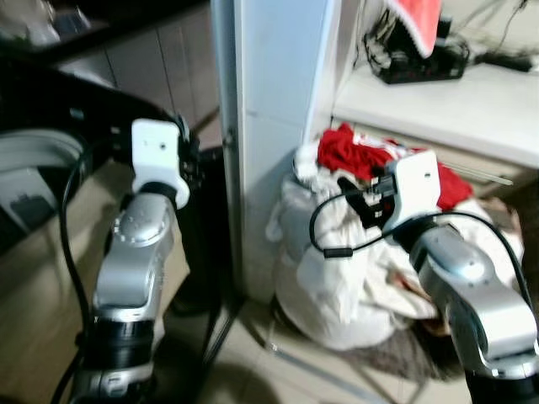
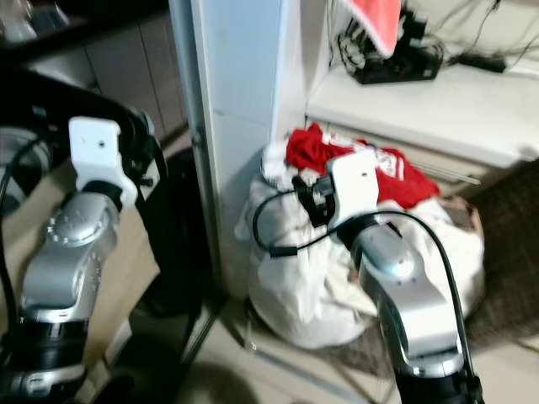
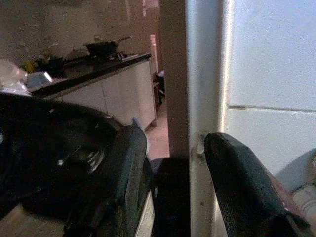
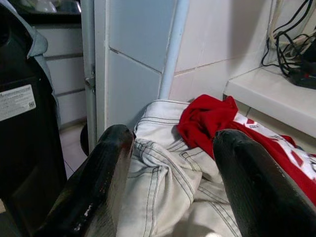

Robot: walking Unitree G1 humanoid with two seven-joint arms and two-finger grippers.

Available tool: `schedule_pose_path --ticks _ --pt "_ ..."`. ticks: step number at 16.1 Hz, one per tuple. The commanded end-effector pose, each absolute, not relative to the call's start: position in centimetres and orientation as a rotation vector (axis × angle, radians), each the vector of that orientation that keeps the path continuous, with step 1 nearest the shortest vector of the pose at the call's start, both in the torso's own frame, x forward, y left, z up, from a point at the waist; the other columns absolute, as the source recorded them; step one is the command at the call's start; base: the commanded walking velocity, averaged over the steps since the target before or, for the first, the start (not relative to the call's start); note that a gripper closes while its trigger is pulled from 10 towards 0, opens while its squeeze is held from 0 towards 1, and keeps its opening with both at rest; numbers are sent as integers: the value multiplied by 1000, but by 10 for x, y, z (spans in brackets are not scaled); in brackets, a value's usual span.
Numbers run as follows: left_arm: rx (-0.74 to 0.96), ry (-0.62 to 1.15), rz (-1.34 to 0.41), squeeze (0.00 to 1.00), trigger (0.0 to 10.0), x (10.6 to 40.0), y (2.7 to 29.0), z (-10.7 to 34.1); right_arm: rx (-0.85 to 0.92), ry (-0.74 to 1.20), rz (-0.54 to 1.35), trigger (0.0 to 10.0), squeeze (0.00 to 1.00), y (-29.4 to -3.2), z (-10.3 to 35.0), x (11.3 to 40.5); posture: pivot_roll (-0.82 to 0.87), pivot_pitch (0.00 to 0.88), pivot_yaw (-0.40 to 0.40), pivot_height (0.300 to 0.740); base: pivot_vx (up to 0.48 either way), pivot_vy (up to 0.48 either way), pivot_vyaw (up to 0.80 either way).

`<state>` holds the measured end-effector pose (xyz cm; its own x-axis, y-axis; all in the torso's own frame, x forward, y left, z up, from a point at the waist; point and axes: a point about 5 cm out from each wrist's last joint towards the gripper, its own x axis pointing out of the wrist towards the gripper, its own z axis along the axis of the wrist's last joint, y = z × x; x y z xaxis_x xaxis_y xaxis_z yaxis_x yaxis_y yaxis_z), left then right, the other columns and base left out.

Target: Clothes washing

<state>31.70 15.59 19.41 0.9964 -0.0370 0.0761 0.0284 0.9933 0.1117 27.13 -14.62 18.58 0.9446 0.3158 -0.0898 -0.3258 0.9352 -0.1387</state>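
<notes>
Two grippers are hovering in the air, and both are released, holding nothing. The right gripper (image 4: 168, 182) is pointing with spread fingers at the laundry pile (image 1: 337, 278) — white jeans (image 4: 168, 173) with a red garment (image 4: 212, 118) lying on top of them. The pile is sitting on a brown fabric chair against a white tiled pillar (image 1: 274, 101), below a white shelf (image 1: 455, 105) that is carrying black cables (image 1: 421, 63). The left gripper (image 3: 173, 182) is hanging beside the pillar, near a dark machine (image 3: 49, 148), with a kitchen counter (image 3: 98, 69) behind it.
</notes>
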Motion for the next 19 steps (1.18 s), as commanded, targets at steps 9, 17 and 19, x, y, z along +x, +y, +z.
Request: schedule_pose_path --ticks 9,17,19 --pt "40 -138 -132 0 10000 311 144 204 -101 43 248 10000 0 -164 192 270 -102 0 2 740 207 0 0" --pt "20 -71 -238 0 10000 310 127 193 -130 99 110 10000 1000 -202 188 290 -114 0 0 740 0 0 0" --pt "23 -72 -263 0 10000 312 124 195 -133 149 82 10000 1000 -220 181 305 -112 0 5 740 0 0 0"
